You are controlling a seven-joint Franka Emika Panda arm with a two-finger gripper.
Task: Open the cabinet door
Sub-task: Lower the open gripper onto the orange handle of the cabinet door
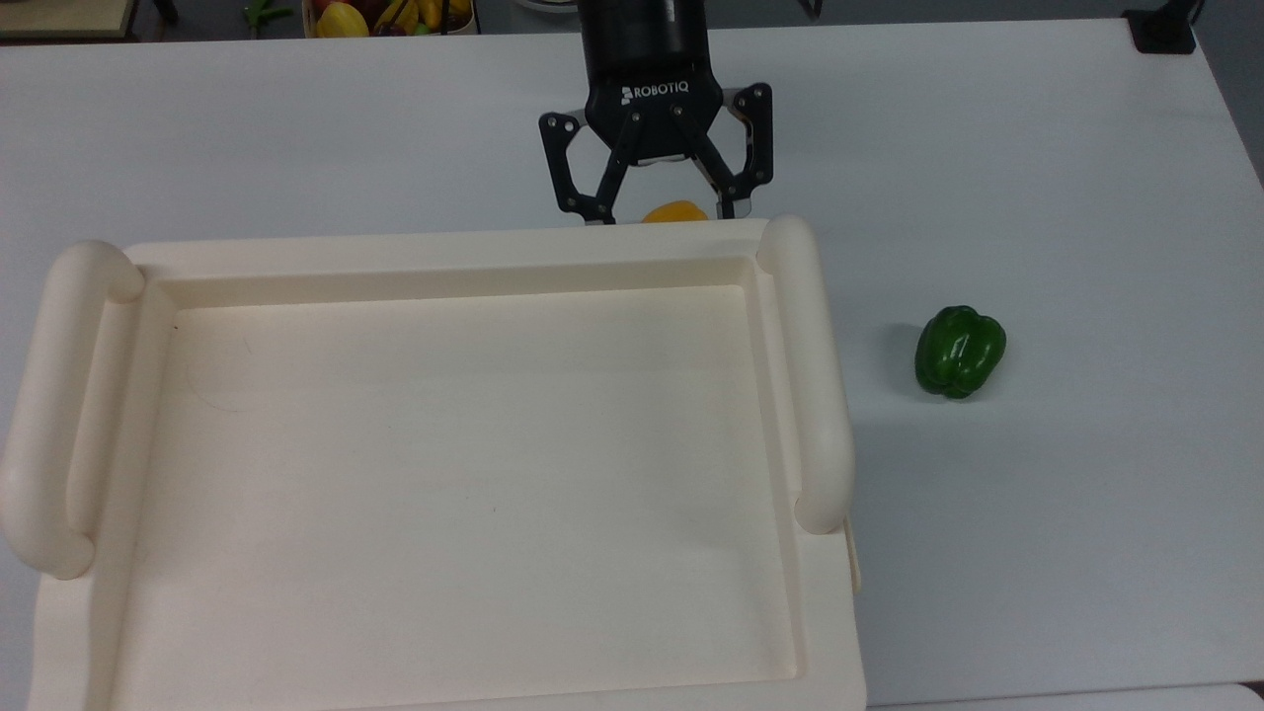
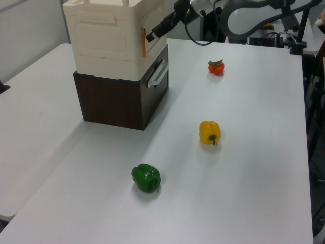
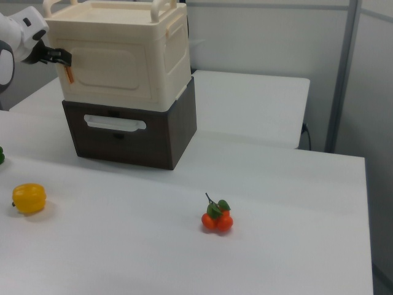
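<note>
**Hand at the door edge, door not yet opened**

Landmark: the cabinet [image 2: 114, 40], a cream-white plastic unit stacked on a dark brown drawer box [image 2: 122, 101], both on the white tabletop [image 2: 244, 168].

The cabinet door [image 3: 113, 69] is the flat panel on the cabinet's front face, directly above the drawer box. It appears flush with the cabinet, so closed. A thin orange strip [image 2: 143, 41] runs down one vertical edge of the door.

The hand [image 1: 664, 212] is at the cabinet's front, level with the door's upper part. In the top view its fingers are spread apart, open, tips dropping out of sight behind the cabinet's top rim. In the right view the hand [image 3: 58, 58] sits right by the orange strip; contact cannot be confirmed.

Handling, as judgement: the door looks like thin, stiff, light moulded plastic, smooth and likely slippery. No knob visible. The free edge by the orange strip seems the only purchase; a pinch or hook there, pulled outward along the hinge arc. The cabinet merely rests on the drawer box, so a hard tug could shift it.

Also on the tabletop, away from the cabinet: green pepper [image 2: 146, 178], yellow pepper [image 2: 209, 132], small tomato cluster [image 2: 216, 66].
</note>
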